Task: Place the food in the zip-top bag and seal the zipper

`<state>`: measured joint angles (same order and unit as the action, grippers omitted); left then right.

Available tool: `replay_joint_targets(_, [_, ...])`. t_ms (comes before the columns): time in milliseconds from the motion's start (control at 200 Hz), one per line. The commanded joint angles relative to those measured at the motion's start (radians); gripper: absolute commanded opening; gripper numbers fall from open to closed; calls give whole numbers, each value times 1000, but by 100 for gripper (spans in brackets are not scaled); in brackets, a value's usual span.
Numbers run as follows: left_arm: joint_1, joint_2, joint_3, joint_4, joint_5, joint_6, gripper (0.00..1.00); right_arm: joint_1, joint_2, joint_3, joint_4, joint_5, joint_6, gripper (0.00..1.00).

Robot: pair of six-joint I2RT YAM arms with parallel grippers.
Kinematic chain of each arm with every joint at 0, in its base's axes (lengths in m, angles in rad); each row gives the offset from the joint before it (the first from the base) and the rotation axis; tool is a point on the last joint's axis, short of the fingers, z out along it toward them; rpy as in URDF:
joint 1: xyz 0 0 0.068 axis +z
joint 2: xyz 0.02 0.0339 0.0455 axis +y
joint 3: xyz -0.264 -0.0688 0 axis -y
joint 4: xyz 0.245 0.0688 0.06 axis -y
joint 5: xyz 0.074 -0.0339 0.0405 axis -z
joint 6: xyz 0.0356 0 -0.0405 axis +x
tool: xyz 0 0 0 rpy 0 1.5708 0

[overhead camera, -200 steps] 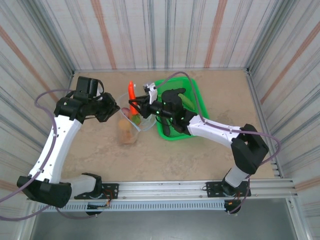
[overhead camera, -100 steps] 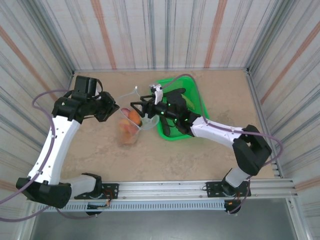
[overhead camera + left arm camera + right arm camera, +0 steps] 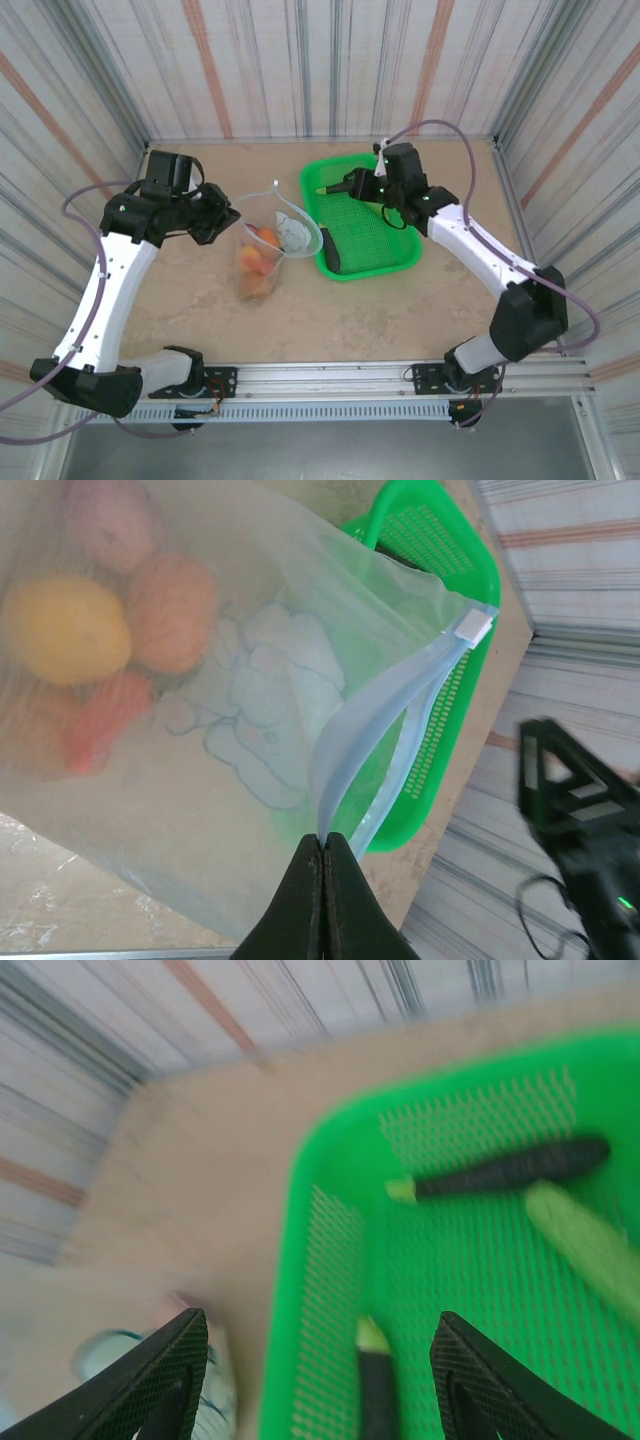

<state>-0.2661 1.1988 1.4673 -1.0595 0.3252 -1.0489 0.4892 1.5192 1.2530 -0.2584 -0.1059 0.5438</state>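
Since the earlier frame the right gripper (image 3: 320, 1320) has been drawn back from the mouth of the zip-top bag (image 3: 250, 730) and is now held over the green basket (image 3: 372, 238), while the carrot (image 3: 105, 720) once at the mouth is seen inside the bag beside a yellow fruit (image 3: 65, 630). Its fingers are spread apart and nothing is held between them. The left gripper (image 3: 322, 845) is clamped on the bag's mouth edge, where the zipper (image 3: 380, 720) ends, so the bag hangs open just ahead of its tips. The filling step is judged to be in hand, with the sealing not yet begun. Ahead of the right gripper, a dark eggplant (image 3: 510, 1170) and a green pod (image 3: 585, 1245) lie in the basket; a second dark piece (image 3: 372, 1390) lies between its fingers, below. A descent onto one piece is called for next.
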Motion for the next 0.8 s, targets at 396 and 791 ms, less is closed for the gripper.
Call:
replay_joint_targets(396, [-9, 24, 10, -5, 26, 4, 0, 61, 387, 41, -132, -299, 91, 60])
replay_joint_targets(791, [-25, 41, 50, -32, -21, 21, 0, 57, 397, 45, -57, -411, 85, 60])
